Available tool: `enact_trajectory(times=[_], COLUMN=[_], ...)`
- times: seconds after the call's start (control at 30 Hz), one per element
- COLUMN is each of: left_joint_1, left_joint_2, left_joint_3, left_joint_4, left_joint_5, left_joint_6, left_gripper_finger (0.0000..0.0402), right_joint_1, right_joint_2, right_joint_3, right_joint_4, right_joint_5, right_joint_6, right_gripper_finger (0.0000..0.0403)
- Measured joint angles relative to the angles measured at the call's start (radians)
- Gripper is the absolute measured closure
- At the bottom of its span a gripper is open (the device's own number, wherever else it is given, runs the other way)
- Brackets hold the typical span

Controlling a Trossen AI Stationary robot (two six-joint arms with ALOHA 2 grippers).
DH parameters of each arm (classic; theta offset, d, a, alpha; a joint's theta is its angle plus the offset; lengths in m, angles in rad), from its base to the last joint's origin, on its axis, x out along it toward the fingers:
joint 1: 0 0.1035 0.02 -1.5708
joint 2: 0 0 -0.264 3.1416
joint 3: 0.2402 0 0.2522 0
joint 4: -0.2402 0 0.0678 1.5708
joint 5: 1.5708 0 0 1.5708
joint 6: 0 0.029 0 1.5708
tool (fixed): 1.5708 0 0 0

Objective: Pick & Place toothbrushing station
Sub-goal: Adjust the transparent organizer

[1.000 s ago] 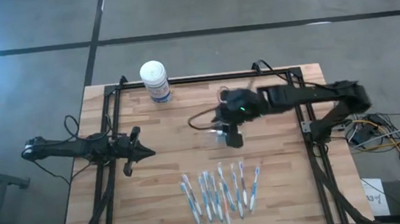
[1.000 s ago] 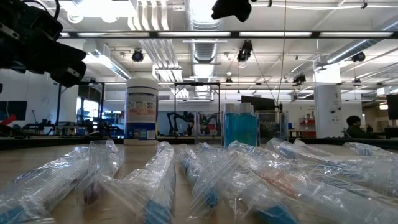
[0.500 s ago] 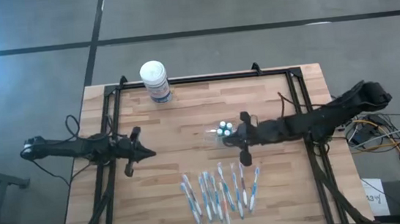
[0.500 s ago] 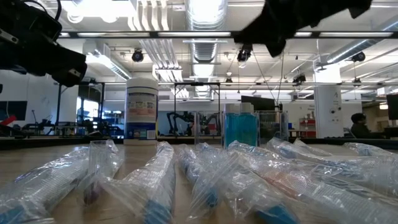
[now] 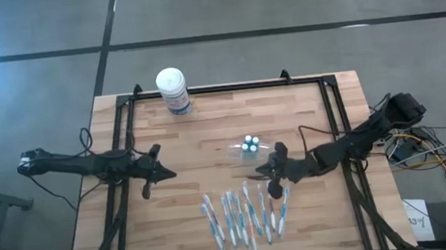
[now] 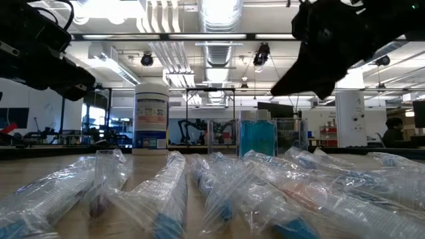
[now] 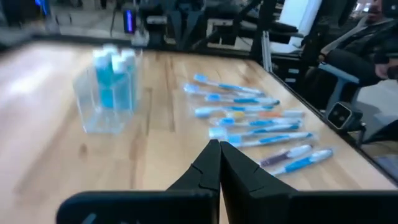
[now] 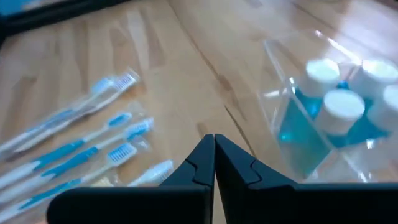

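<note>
At mid-counter [image 5: 207, 126] the toothbrushing station [image 5: 247, 146] now stands alone; the right claw [image 5: 270, 172] has let go, drawn back beside it and pinched together, empty, so the placing looks done; the left claw [image 5: 159, 174] waits, fingers together

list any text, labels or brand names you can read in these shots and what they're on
No text can be read in any view.
White-lidded canister: blue and white label with print, too small and blurred to read.
Wrapped toothbrushes: no legible print on the wrappers.
Clear holder with blue, white-capped bottles: no label visible.
White paper beside the table: dark marks, too small to read.
</note>
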Motion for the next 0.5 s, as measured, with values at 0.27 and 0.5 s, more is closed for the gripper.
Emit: enact_trajectory(times=[0.27, 0.5], left_joint_1=[-0.001, -0.001], left_joint_2=[0.141, 0.347], left_joint_3=[0.0, 0.004], left_joint_4=[0.111, 0.344], left_joint_5=[-0.103, -0.142], left_joint_6=[-0.113, -0.144], left_gripper_finger=[0.0398, 0.0399], right_joint_1=[0.06, 0.109], right_joint_2=[0.007, 0.007], right_joint_3=[-0.012, -0.031], right_joint_4=[-0.096, -0.141], right_joint_5=[-0.004, 0.082], right_joint_6=[0.09, 0.233], right_gripper_finger=[0.0394, 0.0394])
